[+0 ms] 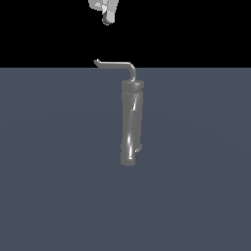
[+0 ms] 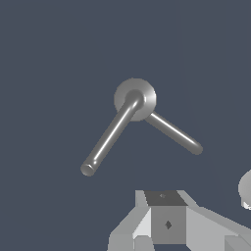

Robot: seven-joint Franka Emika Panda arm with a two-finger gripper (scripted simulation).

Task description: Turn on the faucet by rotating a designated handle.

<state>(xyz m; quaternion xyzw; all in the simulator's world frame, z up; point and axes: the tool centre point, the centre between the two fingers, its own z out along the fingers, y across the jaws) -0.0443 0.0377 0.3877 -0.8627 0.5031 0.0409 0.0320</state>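
The faucet (image 1: 130,122) is showing glossy grey under a darker cap, the handle (image 1: 117,63) is gleaming grey, the floor (image 1: 49,171) is lying slate blue

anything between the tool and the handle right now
Nothing. In the exterior view the tool hangs above the handle with only bare dark background between them, no contact.

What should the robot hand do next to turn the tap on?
Probably come down toward the handle. The gripper hangs above the faucet without touching, and the thin rod sticks out sideways from its cap, so it must get beside the rod before pushing.
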